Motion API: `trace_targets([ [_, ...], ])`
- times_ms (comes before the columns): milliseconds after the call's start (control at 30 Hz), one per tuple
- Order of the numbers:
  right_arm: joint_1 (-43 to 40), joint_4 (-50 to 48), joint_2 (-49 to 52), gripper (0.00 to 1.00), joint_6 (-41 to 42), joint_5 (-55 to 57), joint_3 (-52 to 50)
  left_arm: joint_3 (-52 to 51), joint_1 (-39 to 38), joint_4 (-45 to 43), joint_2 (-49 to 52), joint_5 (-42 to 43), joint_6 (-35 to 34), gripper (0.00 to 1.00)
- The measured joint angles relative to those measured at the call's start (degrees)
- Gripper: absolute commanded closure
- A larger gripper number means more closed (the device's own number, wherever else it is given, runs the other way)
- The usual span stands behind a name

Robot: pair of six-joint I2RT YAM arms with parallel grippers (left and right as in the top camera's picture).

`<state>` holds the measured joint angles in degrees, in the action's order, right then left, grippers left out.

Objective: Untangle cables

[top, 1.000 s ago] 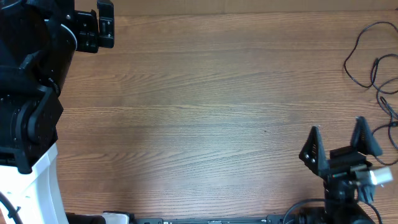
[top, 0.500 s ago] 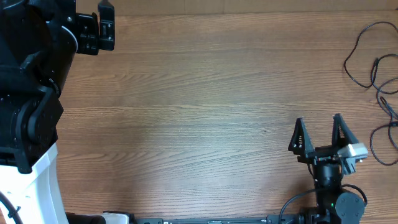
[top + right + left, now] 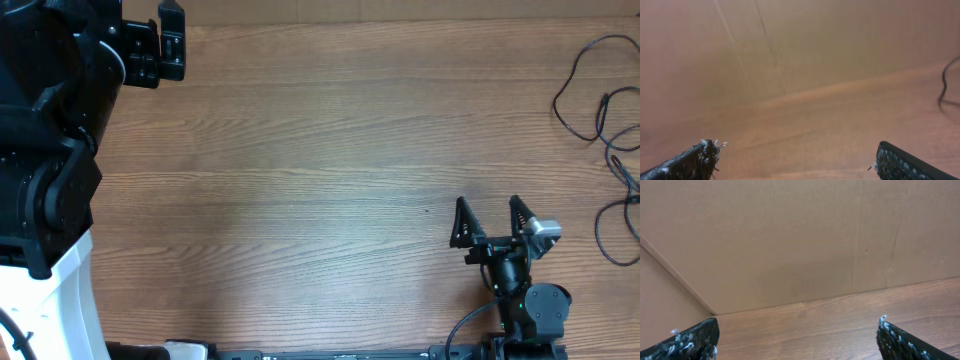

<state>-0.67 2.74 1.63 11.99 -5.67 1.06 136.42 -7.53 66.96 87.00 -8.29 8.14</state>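
Observation:
The cables (image 3: 583, 92) are thin black cords lying in loose loops along the table's right edge, with further loops lower down (image 3: 607, 232). My right gripper (image 3: 490, 213) stands open at the near right, well left of the cords and touching none of them. In the right wrist view one bend of a cable (image 3: 943, 91) shows at the right edge, and nothing lies between the fingertips (image 3: 709, 150) of the right gripper (image 3: 796, 149). My left gripper (image 3: 171, 40) is open at the far left corner. In its own view the left gripper (image 3: 799, 325) is over bare wood.
The wooden table (image 3: 300, 180) spreads between the two arms. A brown cardboard wall (image 3: 790, 240) rises behind the table's far edge. The bulky black and white left arm base (image 3: 45, 180) fills the left side.
My right gripper has drawn back to the left and down, farther from the cables. The left arm and the cables have not moved.

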Motion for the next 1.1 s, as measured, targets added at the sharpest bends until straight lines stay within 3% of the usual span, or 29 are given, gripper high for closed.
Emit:
trace_targets([
  [667, 0.0, 1.88, 13.14, 0.0, 0.02, 0.11, 0.0, 0.0, 0.0, 0.66, 0.0, 0.13, 0.0, 0.0],
  [1100, 0.0, 1.88, 13.55, 0.0, 0.0, 0.13, 0.0, 0.0, 0.0, 1.18, 0.0, 0.13, 0.0, 0.0],
])
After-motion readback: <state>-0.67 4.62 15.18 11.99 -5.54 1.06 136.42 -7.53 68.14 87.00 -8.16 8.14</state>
